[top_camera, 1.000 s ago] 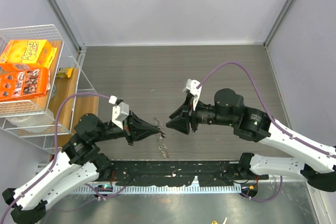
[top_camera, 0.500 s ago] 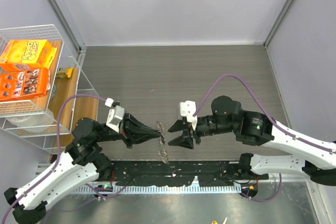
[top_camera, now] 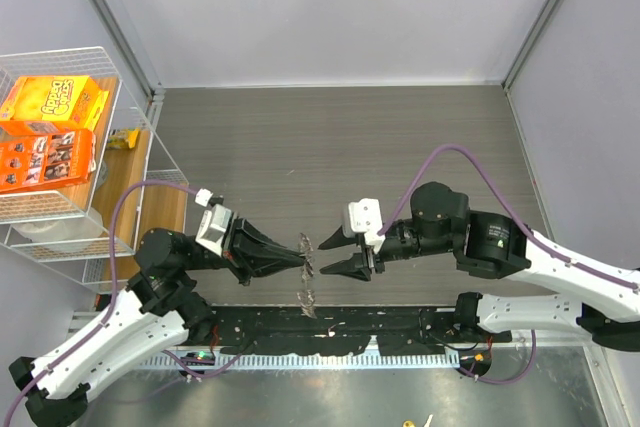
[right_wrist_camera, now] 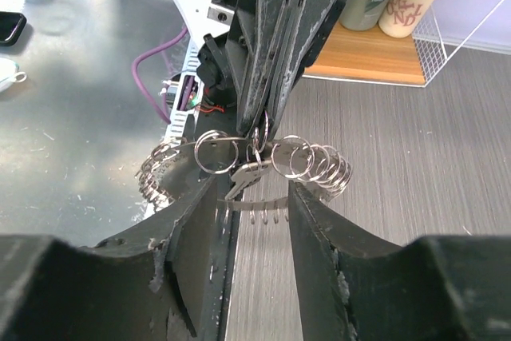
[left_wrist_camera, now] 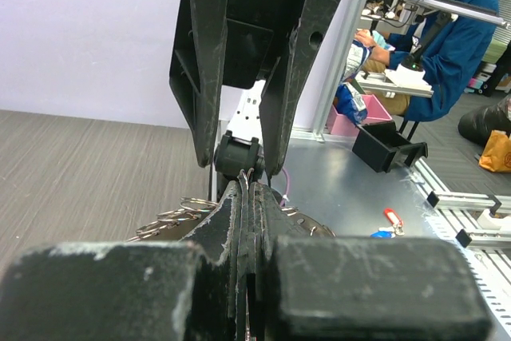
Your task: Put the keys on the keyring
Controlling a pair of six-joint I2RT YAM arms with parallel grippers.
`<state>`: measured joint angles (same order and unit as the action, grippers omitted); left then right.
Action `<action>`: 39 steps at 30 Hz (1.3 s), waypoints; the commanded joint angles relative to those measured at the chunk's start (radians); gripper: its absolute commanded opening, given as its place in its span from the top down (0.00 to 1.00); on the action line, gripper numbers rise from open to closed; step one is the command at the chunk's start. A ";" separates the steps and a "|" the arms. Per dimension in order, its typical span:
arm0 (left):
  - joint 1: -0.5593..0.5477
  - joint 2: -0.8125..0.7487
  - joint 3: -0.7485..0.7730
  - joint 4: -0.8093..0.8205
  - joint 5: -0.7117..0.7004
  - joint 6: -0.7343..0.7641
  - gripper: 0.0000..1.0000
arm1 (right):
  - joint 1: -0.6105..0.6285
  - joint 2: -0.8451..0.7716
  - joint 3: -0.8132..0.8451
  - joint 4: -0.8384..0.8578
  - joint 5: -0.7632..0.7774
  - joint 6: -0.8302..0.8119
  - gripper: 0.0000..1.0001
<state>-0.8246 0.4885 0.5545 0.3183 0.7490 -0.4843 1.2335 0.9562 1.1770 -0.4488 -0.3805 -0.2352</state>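
The keyring (right_wrist_camera: 247,172) hangs between my 2 hands.
My left hand (top_camera: 303,251) clamps it; the right hand (top_camera: 322,258), spread open, faces it head-on.

My working ground: a dark grey wood-grain tabletop (top_camera: 400,137), with a bare metal sheet (top_camera: 300,397) along its near side.

The black rail (top_camera: 330,332) that carries my two arm bases runs where the tabletop meets the metal sheet. A tan wooden board (top_camera: 165,205) lies against the tabletop's left edge, and my right wrist view shows two bottles (right_wrist_camera: 411,5) standing on it. On the metal sheet, my left wrist view shows a red tag (left_wrist_camera: 393,218) and a blue tag (left_wrist_camera: 382,234) lying close together, with a black open box (left_wrist_camera: 387,145) farther off. My right wrist view shows a flat black thing (right_wrist_camera: 9,28) on the sheet at the frame's edge.
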 commanded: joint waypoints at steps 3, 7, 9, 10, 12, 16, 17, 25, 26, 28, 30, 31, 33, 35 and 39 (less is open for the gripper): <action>-0.001 -0.014 0.002 0.097 0.010 -0.013 1.00 | 0.024 0.027 0.082 0.053 0.006 -0.016 0.56; -0.001 -0.021 0.001 0.097 0.010 -0.011 1.00 | 0.035 0.052 0.099 0.052 0.012 -0.015 0.58; -0.001 -0.022 0.001 0.096 0.010 -0.011 1.00 | 0.040 0.059 0.102 0.055 0.014 -0.015 0.59; -0.001 -0.024 0.004 0.097 0.012 -0.010 1.00 | 0.041 0.061 0.107 0.053 0.017 -0.016 0.59; -0.001 -0.027 -0.001 0.096 0.012 -0.008 1.00 | 0.041 0.070 0.113 0.053 0.018 -0.015 0.60; -0.001 -0.033 -0.004 0.096 0.013 -0.008 1.00 | 0.049 0.082 0.122 0.056 0.022 -0.016 0.63; -0.001 -0.034 -0.002 0.096 0.013 -0.008 1.00 | 0.049 0.085 0.122 0.056 0.022 -0.015 0.64; -0.002 -0.044 -0.007 0.088 0.010 -0.002 1.00 | 0.057 0.093 0.125 0.064 0.015 -0.009 0.80; -0.001 -0.045 -0.007 0.088 0.010 -0.002 1.00 | 0.057 0.096 0.127 0.061 0.015 -0.012 0.83; -0.001 -0.048 -0.002 0.084 0.007 0.001 1.00 | 0.058 0.098 0.128 0.059 0.014 -0.012 0.86; -0.001 -0.051 0.001 0.080 0.003 0.003 1.00 | 0.060 0.099 0.128 0.056 0.014 -0.013 0.89; -0.002 -0.051 0.001 0.079 0.004 0.003 1.00 | 0.061 0.099 0.128 0.056 0.014 -0.012 0.90; -0.001 -0.050 0.001 0.080 0.004 0.003 1.00 | 0.064 0.098 0.128 0.058 0.014 -0.016 0.94; -0.002 -0.050 0.001 0.073 0.003 0.003 1.00 | 0.070 0.096 0.130 0.058 0.025 -0.018 0.94; -0.002 -0.034 0.031 0.018 0.012 0.000 1.00 | 0.073 0.095 0.162 0.009 0.031 -0.023 0.94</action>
<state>-0.8246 0.4473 0.5415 0.3382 0.7609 -0.4896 1.2953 1.0519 1.2675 -0.4416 -0.3603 -0.2409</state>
